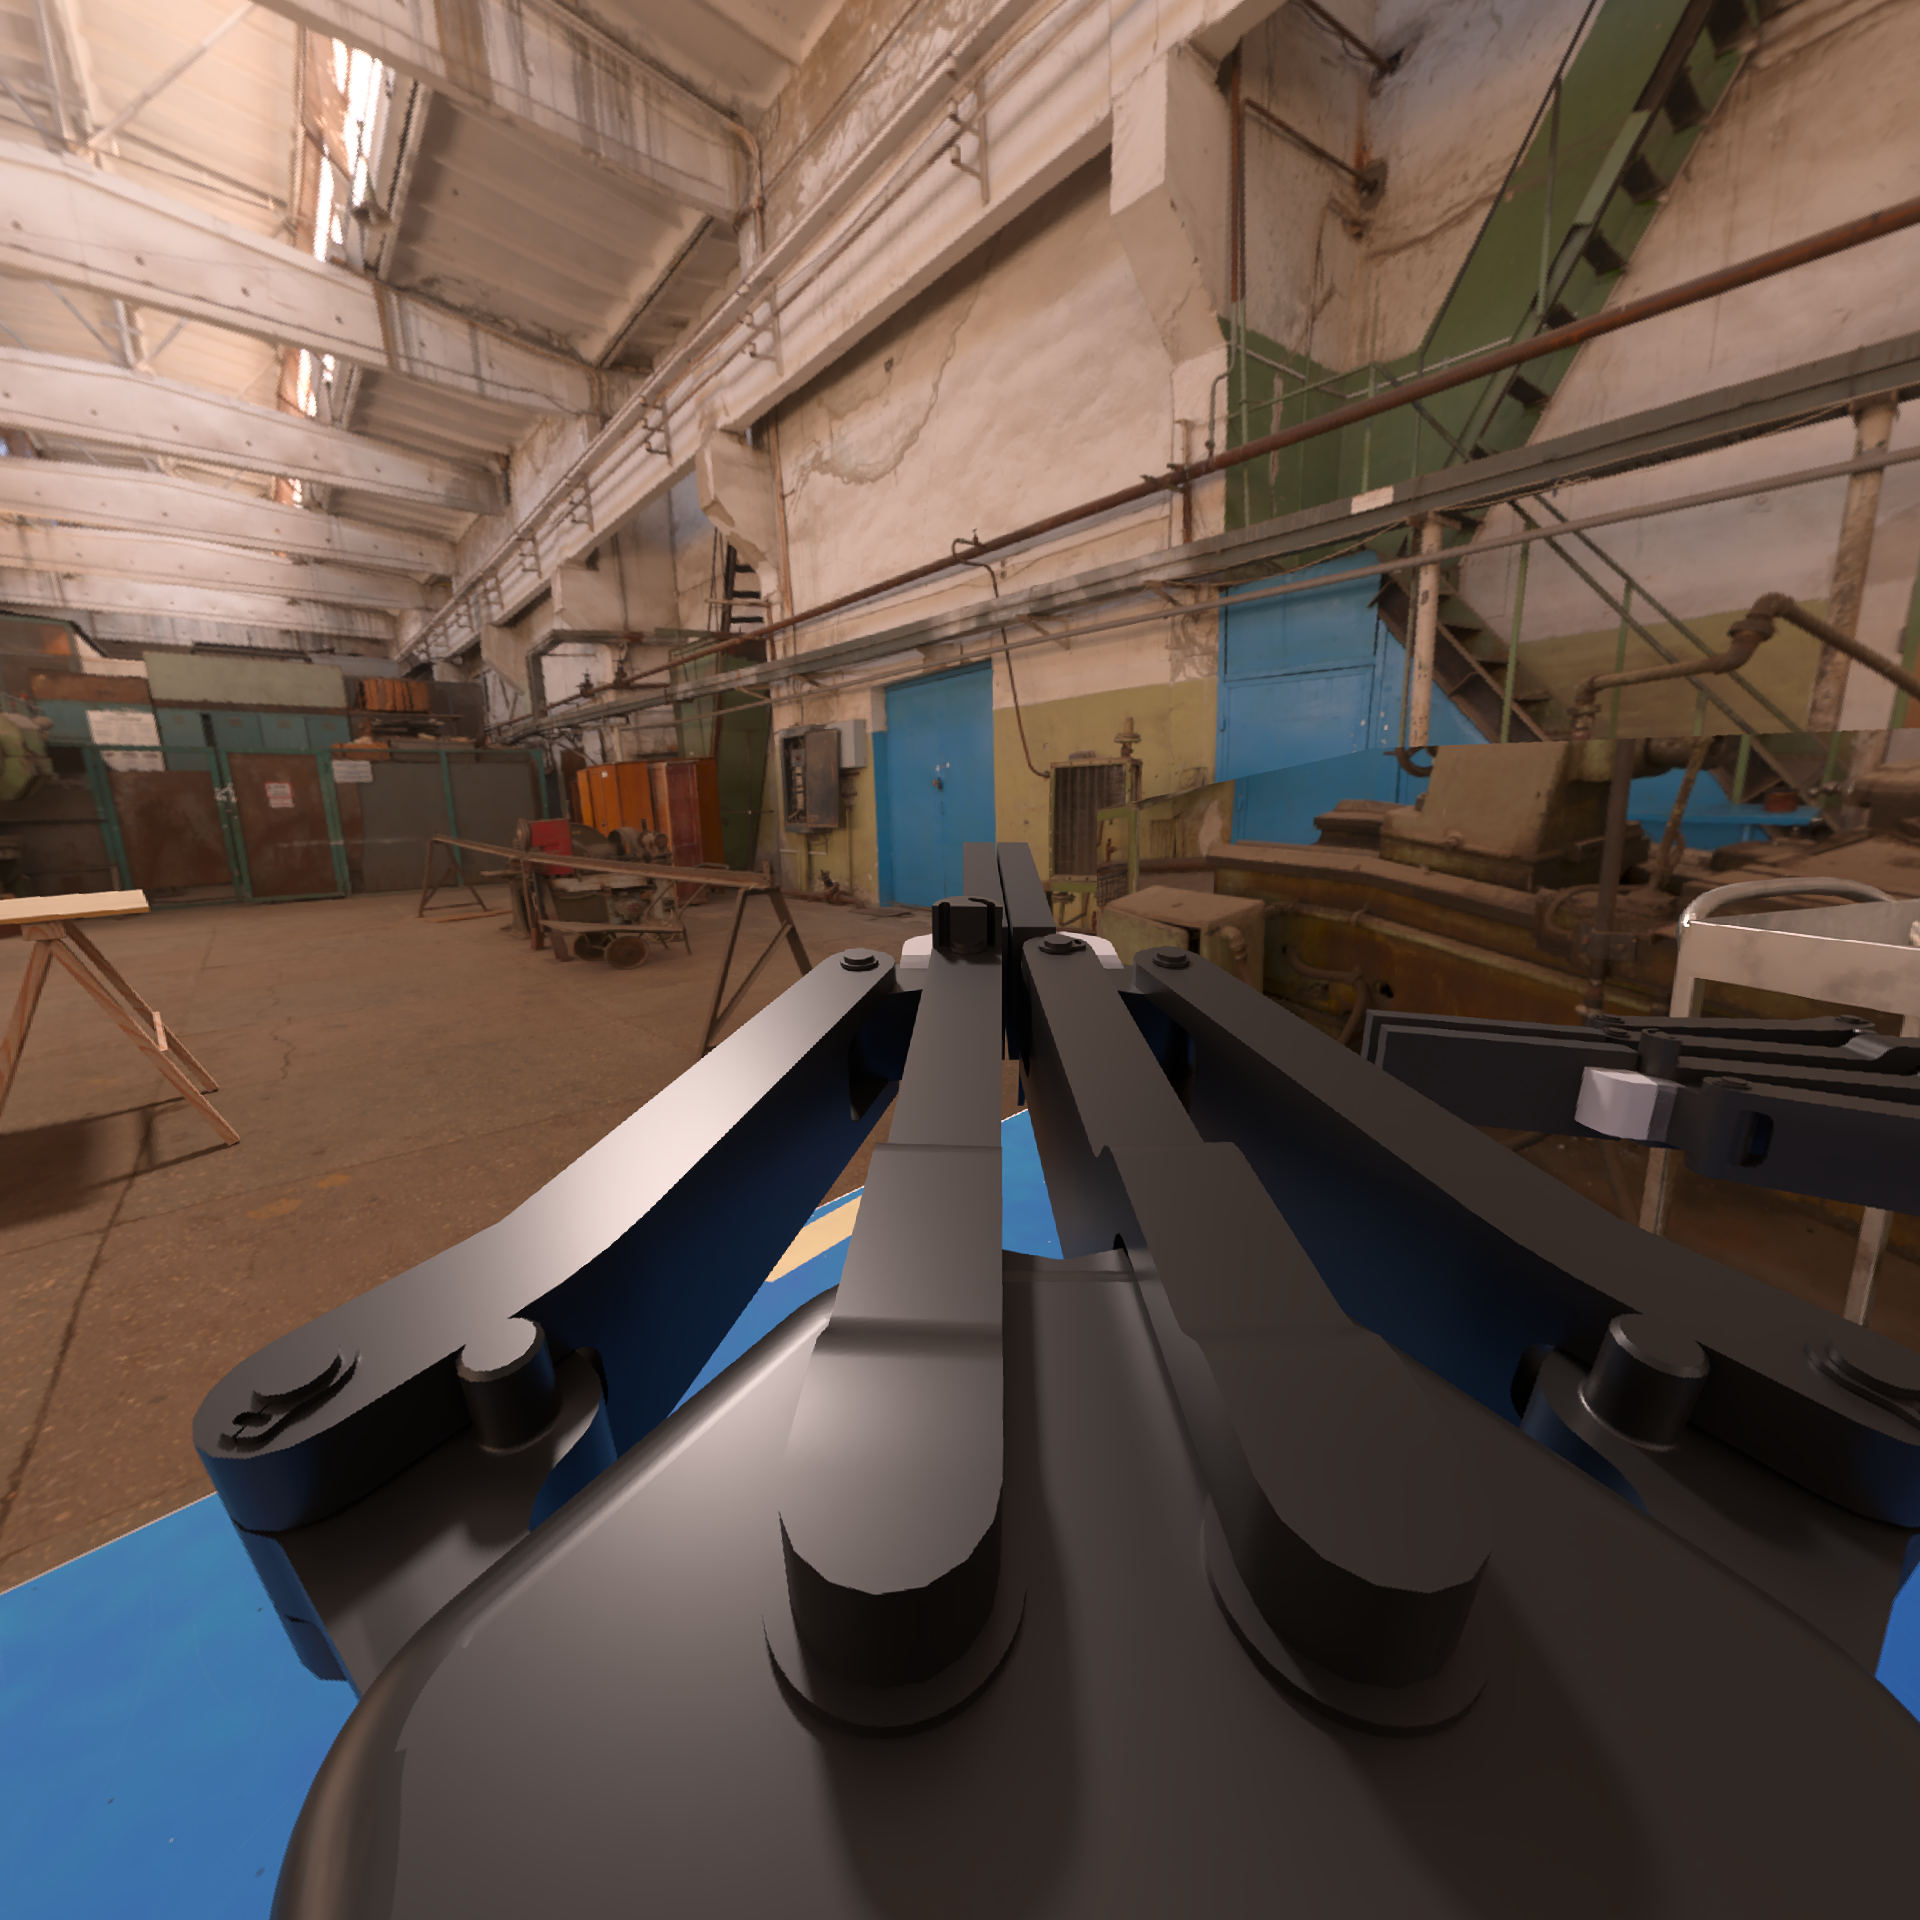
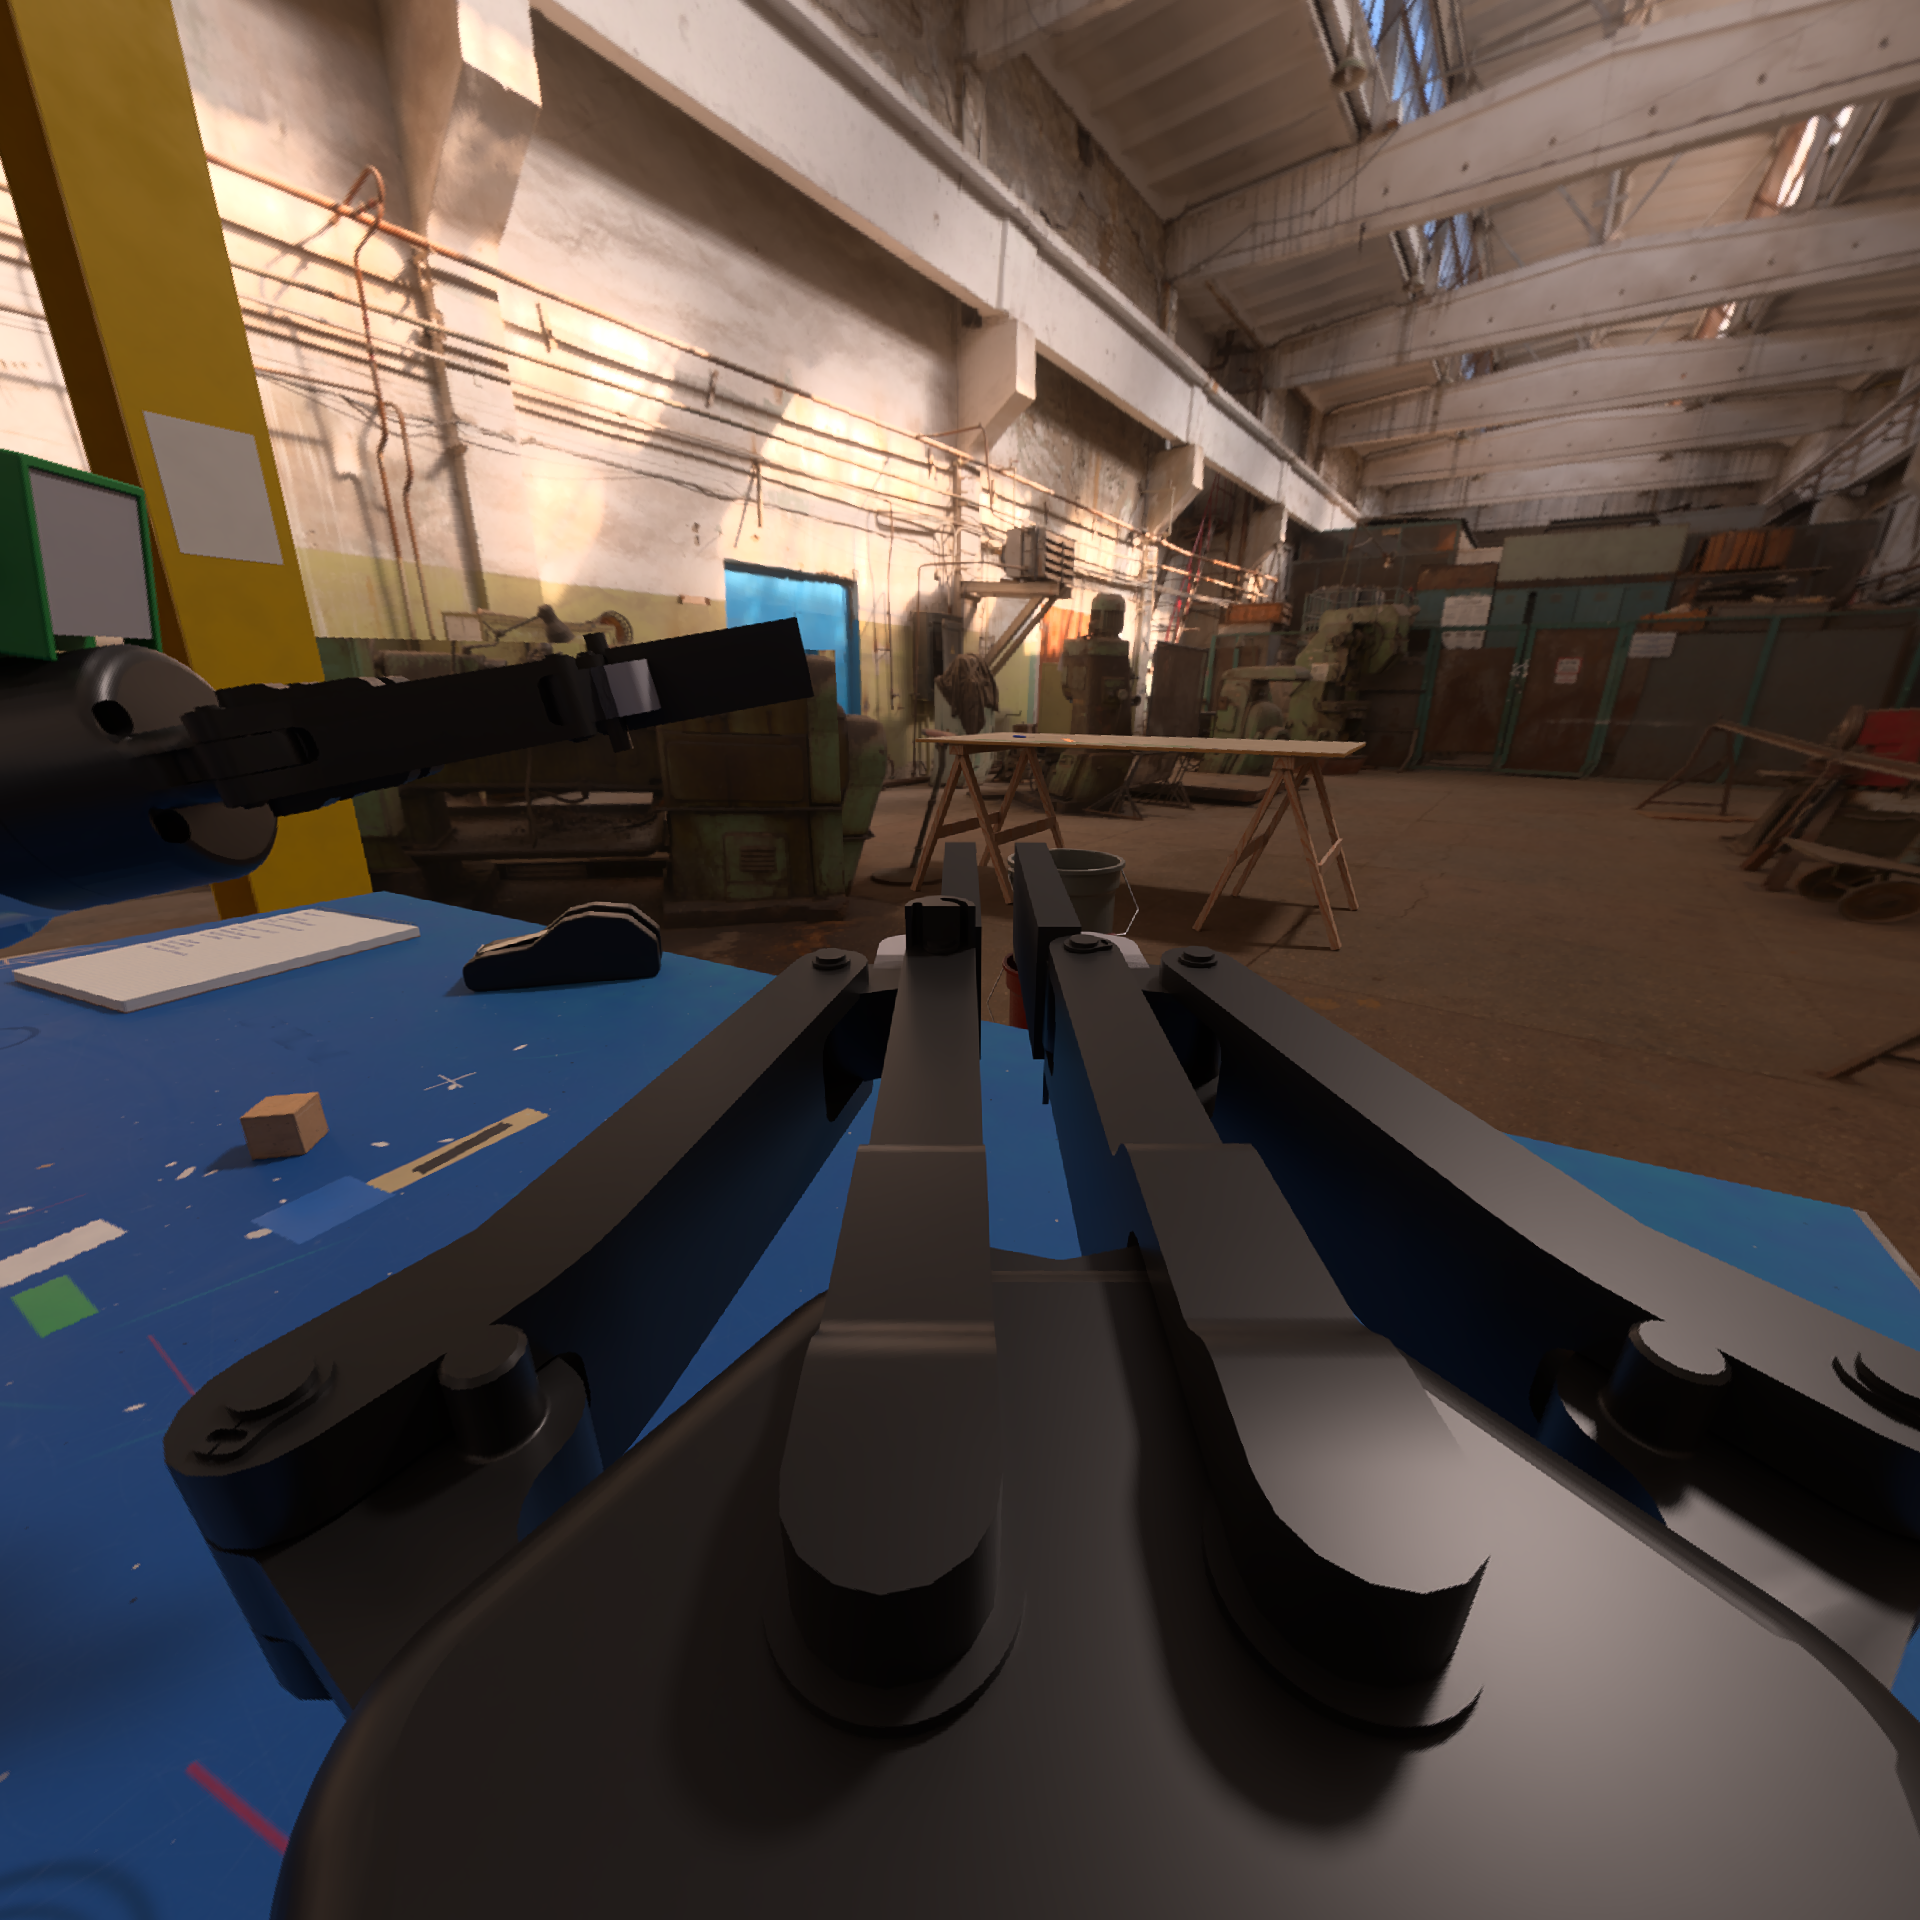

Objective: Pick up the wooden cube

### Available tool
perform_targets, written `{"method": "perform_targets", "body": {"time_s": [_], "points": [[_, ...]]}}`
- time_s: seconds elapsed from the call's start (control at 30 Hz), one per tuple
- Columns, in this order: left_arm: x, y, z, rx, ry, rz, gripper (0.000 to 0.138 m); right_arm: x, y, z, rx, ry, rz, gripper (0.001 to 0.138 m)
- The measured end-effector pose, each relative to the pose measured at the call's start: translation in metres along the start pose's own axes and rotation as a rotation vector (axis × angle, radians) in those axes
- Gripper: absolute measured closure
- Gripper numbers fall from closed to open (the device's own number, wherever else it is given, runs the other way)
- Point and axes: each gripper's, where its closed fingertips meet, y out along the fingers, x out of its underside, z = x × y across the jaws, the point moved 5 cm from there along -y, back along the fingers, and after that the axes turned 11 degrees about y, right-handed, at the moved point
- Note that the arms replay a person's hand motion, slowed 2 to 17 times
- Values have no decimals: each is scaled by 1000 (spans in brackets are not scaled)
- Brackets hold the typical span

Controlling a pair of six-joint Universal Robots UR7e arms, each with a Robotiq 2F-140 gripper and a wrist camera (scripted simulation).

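Wooden cube [image 2: 284, 1123] seen at nine o'clock on blue desk [image 2: 156, 1455], left gripper [image 1: 995, 883] closed empty, right gripper [image 2: 995, 883] nearly closed, nothing held.

wooden cube [image 2: 284, 1124] tan | table [image 2: 125, 1091] blue, flecked | post [image 2: 156, 312] yellow

The wooden cube [image 2: 284, 1123] looked pale and matt with a smooth, unvarnished face, resting on the blue table [image 2: 156, 1475], whose smooth top was scuffed with pale flecks. Far left lay a flat white matt board [image 2: 213, 956]. The right gripper [image 2: 995, 883] showed dark, smooth metal with a soft satin sheen.
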Motion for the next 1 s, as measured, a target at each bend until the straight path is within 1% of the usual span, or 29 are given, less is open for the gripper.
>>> {"method": "perform_targets", "body": {"time_s": [1.0], "points": [[-5, -1, 9, 11, 29, -8, 138, 18, -14, -3, 4, -2, -22, 129]]}}
